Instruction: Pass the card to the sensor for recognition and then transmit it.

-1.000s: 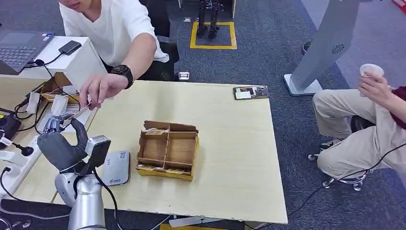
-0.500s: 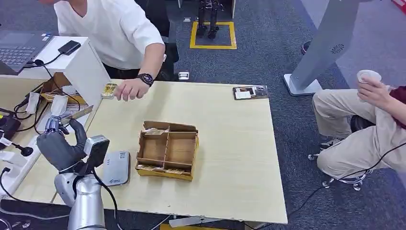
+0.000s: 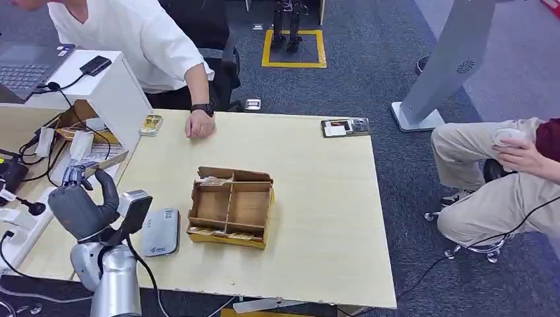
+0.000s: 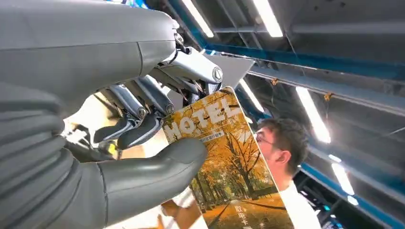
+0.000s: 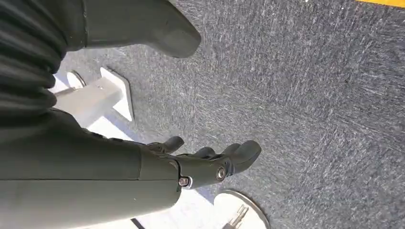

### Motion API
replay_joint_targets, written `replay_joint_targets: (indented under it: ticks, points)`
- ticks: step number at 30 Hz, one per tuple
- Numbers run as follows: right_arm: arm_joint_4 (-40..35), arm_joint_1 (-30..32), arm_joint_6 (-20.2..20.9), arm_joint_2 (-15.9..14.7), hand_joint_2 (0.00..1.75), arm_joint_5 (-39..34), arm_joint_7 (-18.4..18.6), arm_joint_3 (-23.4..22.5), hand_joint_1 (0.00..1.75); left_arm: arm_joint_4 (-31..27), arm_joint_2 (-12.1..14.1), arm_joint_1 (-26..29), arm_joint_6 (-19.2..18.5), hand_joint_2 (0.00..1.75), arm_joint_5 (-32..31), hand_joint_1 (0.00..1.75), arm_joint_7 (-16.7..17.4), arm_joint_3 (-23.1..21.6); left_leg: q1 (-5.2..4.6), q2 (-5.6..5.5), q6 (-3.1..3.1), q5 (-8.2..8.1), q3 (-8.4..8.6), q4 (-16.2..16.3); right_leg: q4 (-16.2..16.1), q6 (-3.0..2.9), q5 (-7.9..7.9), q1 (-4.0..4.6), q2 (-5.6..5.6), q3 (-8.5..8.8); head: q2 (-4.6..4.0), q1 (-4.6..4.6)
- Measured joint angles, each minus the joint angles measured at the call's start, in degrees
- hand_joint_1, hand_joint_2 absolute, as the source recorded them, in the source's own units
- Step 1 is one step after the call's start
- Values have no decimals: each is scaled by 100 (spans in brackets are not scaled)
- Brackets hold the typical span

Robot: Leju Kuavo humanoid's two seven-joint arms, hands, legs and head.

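Observation:
My left hand [image 3: 80, 203] is raised over the table's left edge, and in the left wrist view the left hand [image 4: 143, 129] pinches a hotel card [image 4: 224, 167] with an autumn-tree picture between thumb and fingers. From the head, the card [image 3: 109, 158] is a thin edge-on strip sticking out past the fingers. The grey-white card sensor [image 3: 160, 232] lies flat on the table just right of that hand. My right hand [image 5: 205, 162] hangs over the carpet and holds nothing, its fingers apart.
A cardboard box [image 3: 231, 206] with compartments stands mid-table, right of the sensor. A person in a white shirt rests a hand [image 3: 200, 125] on the far edge, near another card [image 3: 150, 123]. Cables and clutter lie at left. A seated person [image 3: 502, 172] is at right.
The person's hand let go of the card at my left hand and drew back to the table's far edge. My left hand keeps the card and has barely moved.

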Motion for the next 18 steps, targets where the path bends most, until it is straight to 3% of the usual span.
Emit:
replay_joint_targets:
  ticks: [7,15,18]
  points:
    - [-68,2,4,-68,175,-81,17,0,0,-194,11,149,2,175,-537,175,-4,615,1,0,0,0,-1,-1,0,0,0,0,0,-1,2,0]
    - [-94,1,4,-92,175,-98,17,0,0,-282,15,215,2,175,-614,175,-4,885,0,-1,0,0,-1,0,0,0,0,0,-1,0,0,0]
    - [-98,6,7,-100,175,-133,15,0,0,-367,15,254,2,175,-948,175,52,1007,0,0,0,0,-1,0,0,0,0,0,0,-1,2,0]
